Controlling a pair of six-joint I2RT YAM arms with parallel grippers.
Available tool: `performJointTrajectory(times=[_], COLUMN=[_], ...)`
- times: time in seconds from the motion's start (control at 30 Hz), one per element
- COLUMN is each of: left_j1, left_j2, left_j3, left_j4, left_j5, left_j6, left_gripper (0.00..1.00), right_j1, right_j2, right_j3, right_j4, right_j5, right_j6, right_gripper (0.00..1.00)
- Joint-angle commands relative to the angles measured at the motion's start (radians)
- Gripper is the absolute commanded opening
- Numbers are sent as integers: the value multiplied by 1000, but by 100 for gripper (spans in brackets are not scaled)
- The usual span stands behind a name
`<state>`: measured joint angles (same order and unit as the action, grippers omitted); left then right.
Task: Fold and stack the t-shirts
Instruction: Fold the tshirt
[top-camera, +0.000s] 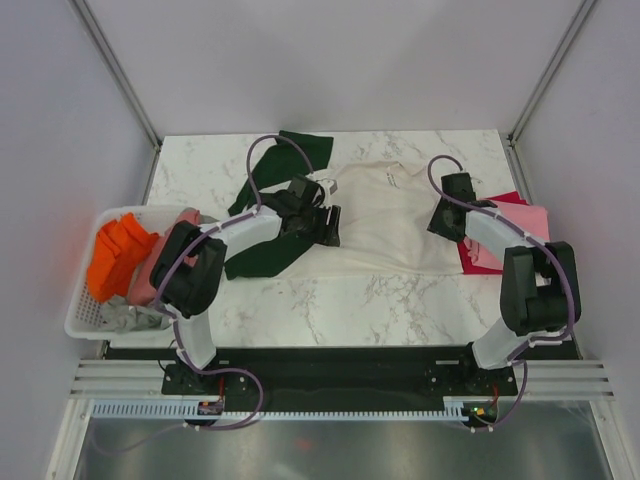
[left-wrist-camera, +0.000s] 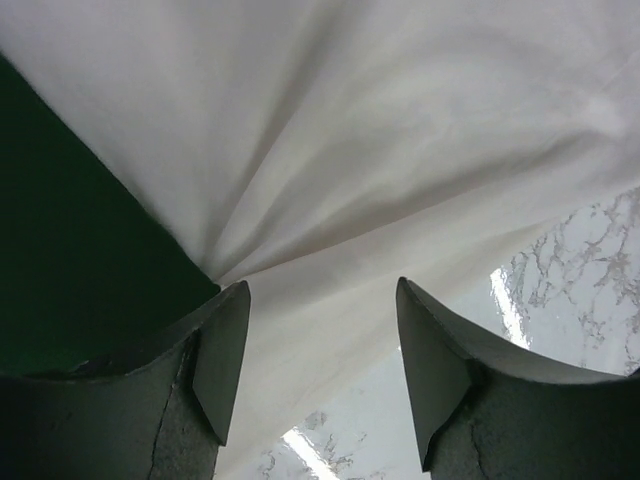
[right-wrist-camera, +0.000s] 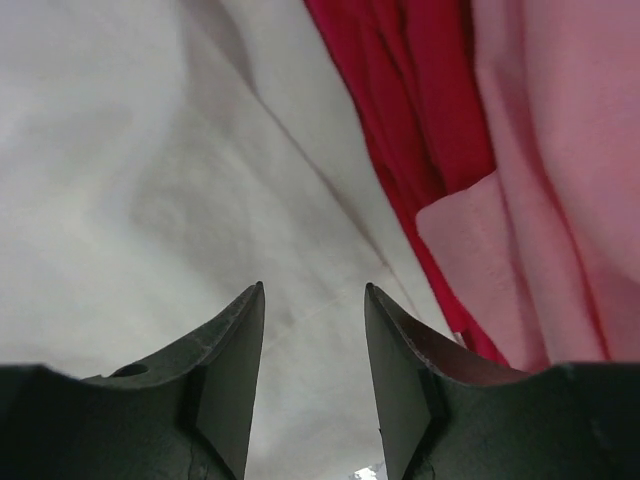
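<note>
Fingertips masked by the wrists from above. Wrist views: left end effector (left-wrist-camera: 320, 290) and right end effector (right-wrist-camera: 313, 290) part open, holding nothing, over cream shirt (top-camera: 385, 220) spread mid-surface (top-camera: 330, 305). Green sleeve (top-camera: 265, 255) flat at left. Crimson shirt (right-wrist-camera: 400, 110) and pink shirt (right-wrist-camera: 560, 180) at right edge, partly under arm.

Six t-shirts (top-camera: 390, 215), one white basket (top-camera: 75, 318) and two robot arms (top-camera: 240, 232).

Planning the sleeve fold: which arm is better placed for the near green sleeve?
Left. The left pincer, open, is beside the green sleeve; the right pincer is across the cream shirt, by the crimson shirt and pink shirt.
</note>
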<state>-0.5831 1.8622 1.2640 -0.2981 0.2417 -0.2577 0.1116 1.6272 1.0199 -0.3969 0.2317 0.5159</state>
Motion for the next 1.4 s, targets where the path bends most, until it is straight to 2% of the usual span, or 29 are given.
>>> performJointTrajectory(times=[0.0,0.3,0.4,0.5,0.53,0.63,0.97,1.2,1.37], left_j1=[2,34,49,84,95,123,233,321,371], left_j2=[-50,-144,-161,-181,-199,-224,-245,-186,-126], left_j3=[-24,-107,-120,-144,-152,-187,-270,-288,-279], left_j4=[34,97,94,94,97,106,91,90,91], left_j5=[-77,-104,-130,-145,-150,-196,-217,-190,-160], left_j6=[-40,-110,-132,-172,-181,-204,-273,-290,-295], left_gripper=[67,67,67,67,66,66,67,67,66], right_j1=[-38,-47,-49,-49,-47,-47,-47,-49,-61], right_j2=[34,105,111,88,62,7,-116,-162,-272], right_j3=[42,34,26,14,5,-13,-32,-55,-96], right_j4=[3,10,15,15,15,12,-43,-60,-103], right_j5=[43,29,26,32,38,43,18,-17,-22], right_j6=[-17,-25,-24,-19,-16,-13,-27,-17,15], right_gripper=[52,49,45,27,15,0,8,6,6])
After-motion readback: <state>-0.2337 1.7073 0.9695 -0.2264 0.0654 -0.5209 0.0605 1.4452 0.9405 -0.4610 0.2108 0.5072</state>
